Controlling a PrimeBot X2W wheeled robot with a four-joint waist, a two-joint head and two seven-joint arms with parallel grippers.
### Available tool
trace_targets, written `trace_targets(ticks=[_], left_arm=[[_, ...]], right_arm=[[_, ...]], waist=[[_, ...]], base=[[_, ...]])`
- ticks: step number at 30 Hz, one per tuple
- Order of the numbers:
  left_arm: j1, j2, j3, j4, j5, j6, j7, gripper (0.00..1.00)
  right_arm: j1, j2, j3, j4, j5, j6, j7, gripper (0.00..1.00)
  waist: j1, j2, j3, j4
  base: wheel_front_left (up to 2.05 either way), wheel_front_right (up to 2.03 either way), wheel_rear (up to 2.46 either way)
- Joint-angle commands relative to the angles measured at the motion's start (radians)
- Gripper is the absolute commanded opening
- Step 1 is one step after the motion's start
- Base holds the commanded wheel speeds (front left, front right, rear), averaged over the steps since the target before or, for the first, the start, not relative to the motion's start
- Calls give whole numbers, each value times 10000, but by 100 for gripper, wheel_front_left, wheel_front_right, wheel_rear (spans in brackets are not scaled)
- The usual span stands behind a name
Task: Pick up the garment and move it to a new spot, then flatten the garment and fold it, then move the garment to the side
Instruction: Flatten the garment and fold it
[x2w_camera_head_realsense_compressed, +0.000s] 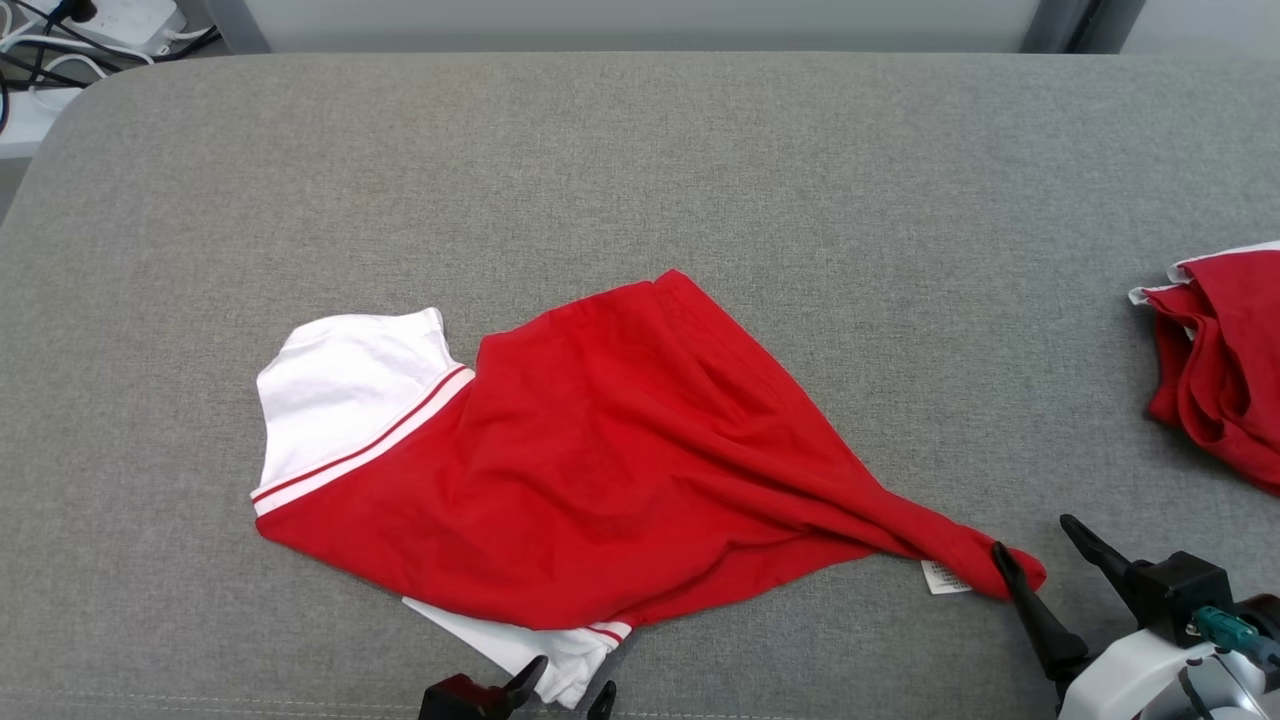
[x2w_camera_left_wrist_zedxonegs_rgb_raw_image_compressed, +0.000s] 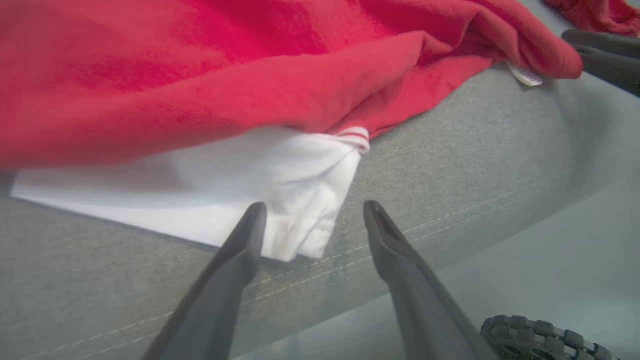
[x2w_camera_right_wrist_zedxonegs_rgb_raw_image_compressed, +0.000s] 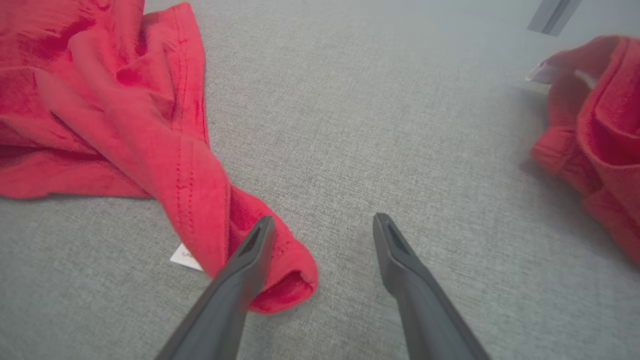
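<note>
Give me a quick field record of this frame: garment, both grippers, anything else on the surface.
garment: red and white, rumpled on grey surface
left gripper: open, at near white sleeve, nothing held
right gripper: open, beside drawn-out red corner, nothing held
other: second red garment at right edge
progress: not flattened or folded yet

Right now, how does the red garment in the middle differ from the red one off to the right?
The middle garment lies spread out, pulled to a point; the right-edge garment is bunched in a heap. The middle garment shows broad white sleeves; the right-edge garment shows just thin white trim. Both are red and rest on the grey surface.
</note>
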Motion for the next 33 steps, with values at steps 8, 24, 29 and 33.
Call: trace_targets(ticks=[8,24,29,33], left_arm=[[-397,78,471,64,214,451,-234,0],[821,753,129,-1196,-157,730,692,0],[-160,1686,742,-2790,-1048,-316,1678,0],[-5019,2652,2191,-1710,-3106,-2229,4945,0]], right_arm=[[-334,-232,542,123,324,40,-34,0],[2405,-271,-1293,-1129,1172,40,-438,0],[2546,1012,-1775,-2889,5991,40,2037,0],[-2567,1474,-2885,-1554,9095,40,5935,0]], waist=[[0,0,-5,19],[0,0,237,355],[0,0,450,372],[0,0,201,6]], base=[[0,0,0],[0,0,0],[0,0,0],[0,0,0]])
